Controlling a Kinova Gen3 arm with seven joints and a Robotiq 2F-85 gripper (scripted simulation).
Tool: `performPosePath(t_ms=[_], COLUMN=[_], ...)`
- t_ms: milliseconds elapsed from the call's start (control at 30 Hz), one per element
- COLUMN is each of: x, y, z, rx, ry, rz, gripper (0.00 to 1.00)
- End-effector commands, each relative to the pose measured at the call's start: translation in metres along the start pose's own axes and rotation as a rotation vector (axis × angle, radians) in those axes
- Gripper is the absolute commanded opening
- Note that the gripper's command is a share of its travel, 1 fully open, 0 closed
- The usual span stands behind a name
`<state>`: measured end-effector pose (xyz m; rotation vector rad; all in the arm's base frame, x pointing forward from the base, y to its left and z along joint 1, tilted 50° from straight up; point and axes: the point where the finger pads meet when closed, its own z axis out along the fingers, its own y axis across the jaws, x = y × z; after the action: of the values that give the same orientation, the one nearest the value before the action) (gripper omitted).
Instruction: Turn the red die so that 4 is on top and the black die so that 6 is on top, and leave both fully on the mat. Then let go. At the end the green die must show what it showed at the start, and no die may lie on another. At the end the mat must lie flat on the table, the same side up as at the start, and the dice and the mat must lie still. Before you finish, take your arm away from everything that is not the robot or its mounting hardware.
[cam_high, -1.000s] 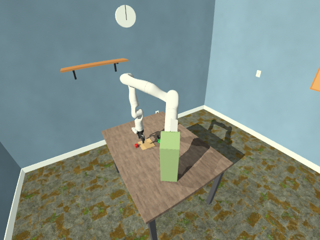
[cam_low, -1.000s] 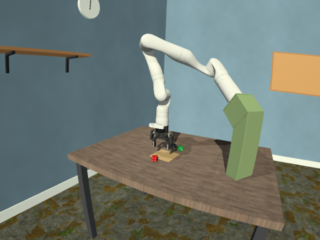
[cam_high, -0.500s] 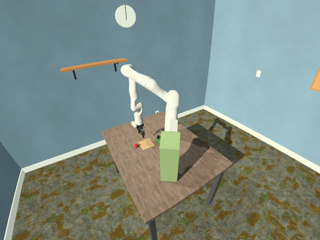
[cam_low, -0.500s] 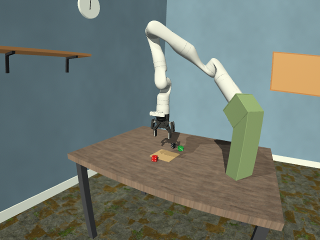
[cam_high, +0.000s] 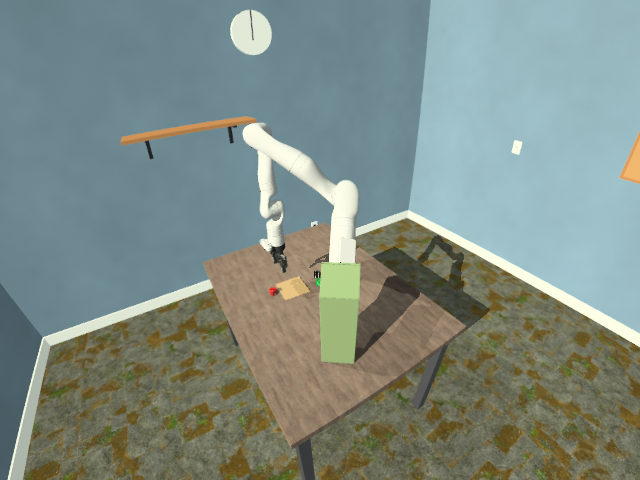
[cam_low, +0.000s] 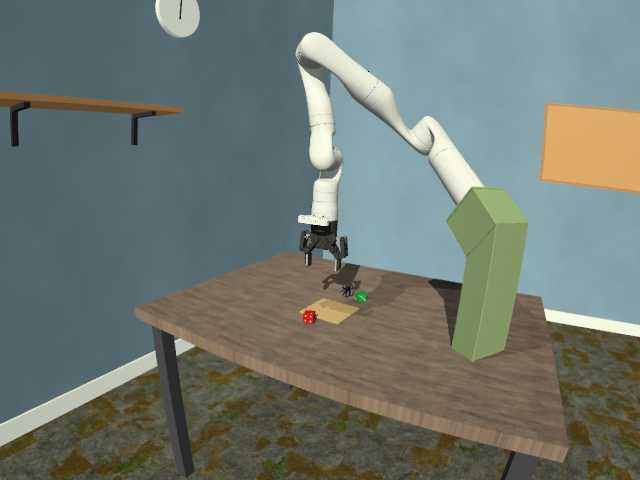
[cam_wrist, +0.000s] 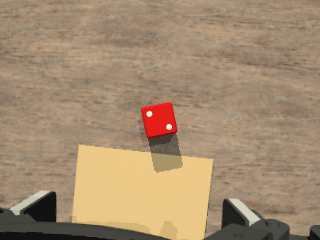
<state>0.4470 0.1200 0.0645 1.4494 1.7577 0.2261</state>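
The red die (cam_wrist: 159, 120) lies on the bare table just beside one edge of the tan mat (cam_wrist: 142, 192), with two pips on top; it also shows in the exterior view (cam_low: 309, 316) and in the top view (cam_high: 272, 291). The mat (cam_low: 329, 310) lies flat. The black die (cam_low: 346, 290) and the green die (cam_low: 361, 296) sit close together on the table off the mat's far side. My gripper (cam_low: 323, 260) hangs open and empty well above the table, over the mat.
A tall green block (cam_low: 487, 273) stands on the table to the right, around the arm's base. The table edges are far from the dice. A wall shelf (cam_high: 187, 131) hangs behind.
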Motion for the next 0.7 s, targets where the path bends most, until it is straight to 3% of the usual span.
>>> performPosePath(t_ms=[0,133,333,667], x=[0.001,0.01,0.047,0.049], y=[0.0,0.001,0.007,0.008], z=[-0.001,0.001,0.005,0.005], rx=[-0.001,0.002,-0.004,-0.005], ry=[0.002,0.0,0.005,0.006], rz=[-0.001,-0.051,-0.233,-0.242], gripper=[1.0,1.0,1.0,1.0])
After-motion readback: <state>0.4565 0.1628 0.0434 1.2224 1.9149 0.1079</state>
